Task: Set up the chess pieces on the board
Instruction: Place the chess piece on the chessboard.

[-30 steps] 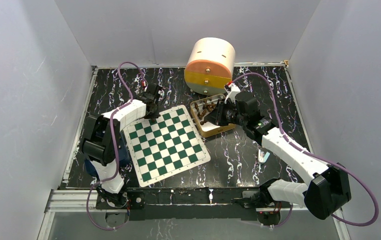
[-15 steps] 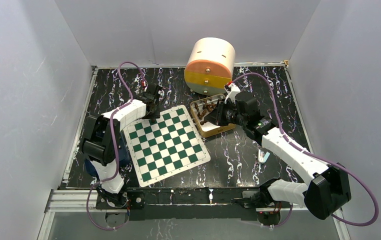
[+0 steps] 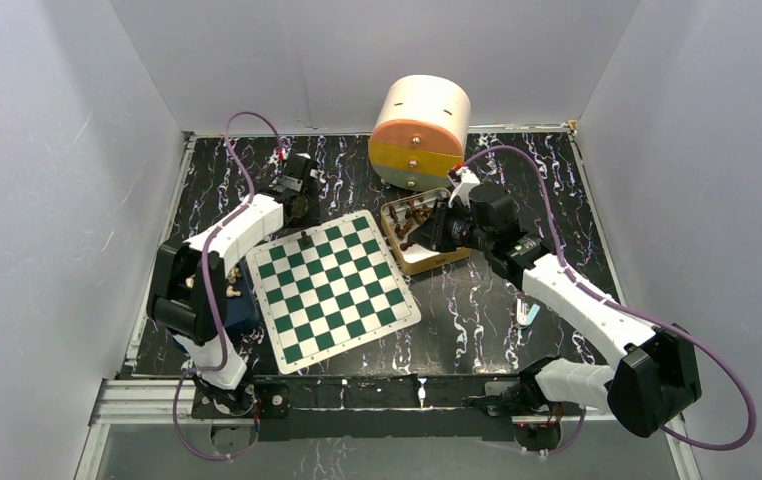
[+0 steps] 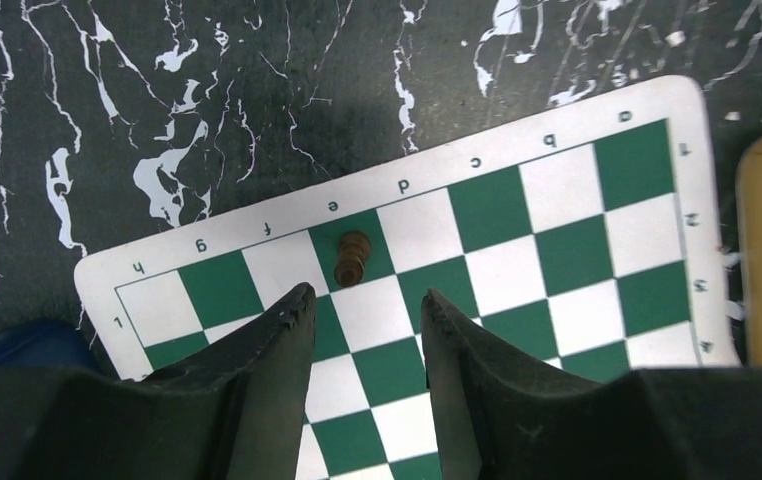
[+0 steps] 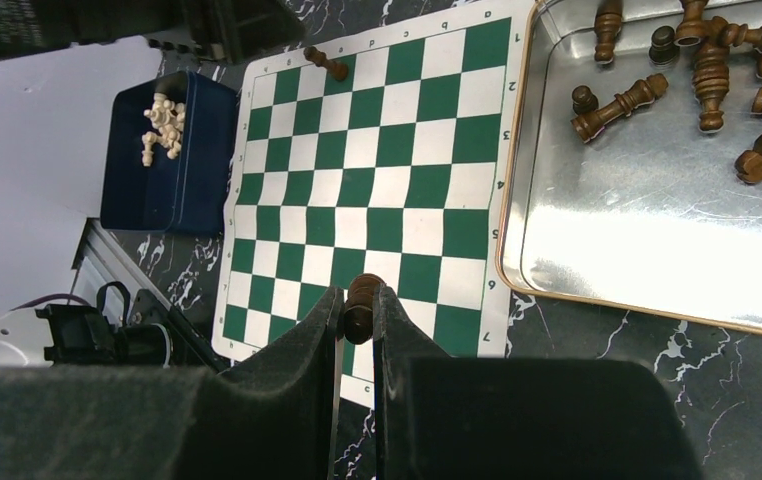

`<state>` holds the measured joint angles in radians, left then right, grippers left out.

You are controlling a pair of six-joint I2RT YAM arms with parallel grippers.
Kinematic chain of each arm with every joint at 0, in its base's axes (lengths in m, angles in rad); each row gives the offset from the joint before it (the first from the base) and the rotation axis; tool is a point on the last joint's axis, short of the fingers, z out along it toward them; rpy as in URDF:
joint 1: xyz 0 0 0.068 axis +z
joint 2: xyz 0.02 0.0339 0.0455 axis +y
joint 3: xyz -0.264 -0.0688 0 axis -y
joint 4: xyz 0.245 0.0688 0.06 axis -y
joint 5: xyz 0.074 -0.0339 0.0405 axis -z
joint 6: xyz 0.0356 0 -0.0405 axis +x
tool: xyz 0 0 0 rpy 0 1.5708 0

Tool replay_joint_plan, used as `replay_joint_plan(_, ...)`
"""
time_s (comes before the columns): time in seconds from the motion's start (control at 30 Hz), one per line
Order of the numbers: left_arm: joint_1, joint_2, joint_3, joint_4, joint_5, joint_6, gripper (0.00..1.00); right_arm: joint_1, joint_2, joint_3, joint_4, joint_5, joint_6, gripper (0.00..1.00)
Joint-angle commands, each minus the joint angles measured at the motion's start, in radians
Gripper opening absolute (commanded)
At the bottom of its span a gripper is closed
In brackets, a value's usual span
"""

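From above, the board (image 3: pixel 335 288) carries one dark piece (image 3: pixel 304 238) near its far left edge, with the left gripper (image 3: pixel 301 207) just beyond it.

At the left wrist, our fingers (image 4: pixel 287 330) stand apart and empty. The piece stands upright on its green square, so we should lift straight up, clear of it.

At the right wrist, the right gripper (image 5: pixel 357 295) pinches a brown chessman (image 5: pixel 361 310). We should lower it upright, centred on its square, before letting go.
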<state>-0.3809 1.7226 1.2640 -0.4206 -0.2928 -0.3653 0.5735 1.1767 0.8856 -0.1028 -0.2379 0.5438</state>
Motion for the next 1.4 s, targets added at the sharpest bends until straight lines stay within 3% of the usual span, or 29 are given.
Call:
replay_joint_plan(0.0, 0.01, -0.114, 0.038, -0.055, 0.027, -0.019, 0.42, 0.003, 0.008, 0.022, 0.051, -0.012, 0.002, 0.09)
replay_joint_plan(0.3, 0.014, -0.252, -0.018, -0.108, 0.043, -0.021, 0.49, 0.004, 0.035, 0.042, 0.049, -0.025, 0.011, 0.09)
replay_joint_plan(0.6, 0.014, -0.532, -0.199, -0.109, 0.025, -0.008, 0.68, 0.042, 0.128, 0.135, 0.04, 0.018, -0.007, 0.09)
replay_joint_plan(0.63, 0.014, -0.566, -0.225, -0.106, 0.013, -0.005, 0.79, 0.05, 0.147, 0.155, 0.032, 0.039, -0.013, 0.09)
replay_joint_plan(0.7, 0.014, -0.64, -0.275, -0.097, -0.009, 0.001, 0.85, 0.069, 0.193, 0.201, 0.012, 0.063, -0.029, 0.09)
replay_joint_plan(1.0, 0.014, -0.911, -0.437, -0.08, -0.073, 0.018, 0.92, 0.15, 0.466, 0.462, -0.065, 0.22, -0.115, 0.09)
replay_joint_plan(1.37, 0.014, -1.042, -0.436, -0.057, -0.148, 0.054, 0.93, 0.228, 0.833, 0.869, -0.216, 0.408, -0.227, 0.1)
